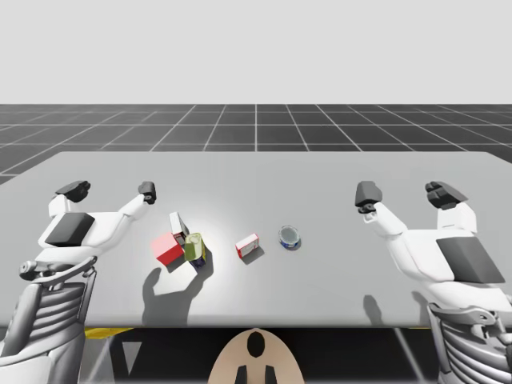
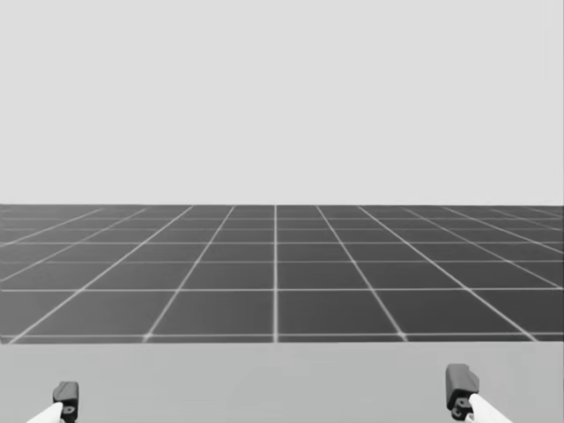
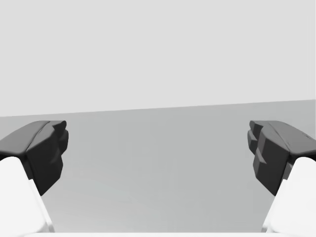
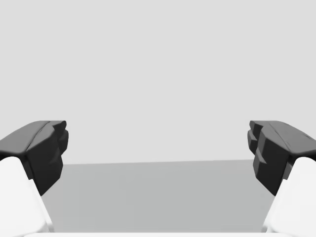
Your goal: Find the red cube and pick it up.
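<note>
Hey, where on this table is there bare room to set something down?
Bare: the far strip behind everything, and the stretch between the blue can and my right pincer. Crowded: the red cube, white box and green can cluster.

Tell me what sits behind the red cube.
In the high view a white box stands right behind the red cube, next to the green can. The cube hides the box's base, so I cannot tell whether they touch.

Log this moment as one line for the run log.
left gripper: open, empty | right gripper: open, empty | red cube: on table, beside olive can, ungrasped
</note>
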Action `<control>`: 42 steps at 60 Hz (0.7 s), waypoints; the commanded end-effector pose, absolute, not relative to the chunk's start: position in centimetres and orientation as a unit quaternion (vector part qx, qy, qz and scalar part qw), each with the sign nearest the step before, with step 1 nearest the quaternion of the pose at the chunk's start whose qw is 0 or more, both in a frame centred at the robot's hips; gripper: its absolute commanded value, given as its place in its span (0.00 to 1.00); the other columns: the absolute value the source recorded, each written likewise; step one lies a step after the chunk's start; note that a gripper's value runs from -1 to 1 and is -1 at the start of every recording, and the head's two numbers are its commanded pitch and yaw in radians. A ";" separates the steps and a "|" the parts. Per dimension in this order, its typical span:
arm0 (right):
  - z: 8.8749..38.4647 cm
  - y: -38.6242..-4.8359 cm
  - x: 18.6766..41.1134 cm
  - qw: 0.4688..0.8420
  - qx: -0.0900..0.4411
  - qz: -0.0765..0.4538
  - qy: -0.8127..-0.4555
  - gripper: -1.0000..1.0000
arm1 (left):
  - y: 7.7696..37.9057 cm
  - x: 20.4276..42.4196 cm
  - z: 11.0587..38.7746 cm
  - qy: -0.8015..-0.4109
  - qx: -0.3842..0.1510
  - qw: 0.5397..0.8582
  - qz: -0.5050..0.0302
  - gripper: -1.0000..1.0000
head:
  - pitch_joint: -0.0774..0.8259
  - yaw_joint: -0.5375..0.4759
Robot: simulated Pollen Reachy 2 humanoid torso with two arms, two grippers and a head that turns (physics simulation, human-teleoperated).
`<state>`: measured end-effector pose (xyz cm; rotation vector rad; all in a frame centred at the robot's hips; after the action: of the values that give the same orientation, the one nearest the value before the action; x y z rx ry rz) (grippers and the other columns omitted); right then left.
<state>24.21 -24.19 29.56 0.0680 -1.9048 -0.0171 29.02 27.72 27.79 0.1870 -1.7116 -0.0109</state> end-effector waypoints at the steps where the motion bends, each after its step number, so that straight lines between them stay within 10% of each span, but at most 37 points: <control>1: 29.3 -24.0 23.9 0.583 0.023 -0.023 -0.812 0.00 | 27.7 29.0 27.8 -0.754 0.084 0.652 -0.005 0.00 | 0.07 0.51; 16: 29.4 -24.1 24.2 0.591 0.033 -0.018 -0.806 0.00 | 27.8 29.0 27.7 -0.753 0.084 0.652 -0.004 0.00 | 0.14 0.53; 42: 29.2 -23.9 24.3 0.595 0.027 -0.010 -0.803 0.00 | 27.9 29.1 27.7 -0.751 0.088 0.654 -0.006 0.00 | 0.53 0.60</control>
<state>24.29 -24.06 29.40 0.0574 -1.8730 -0.0188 29.08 27.86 27.71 0.1946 -1.7062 -0.0112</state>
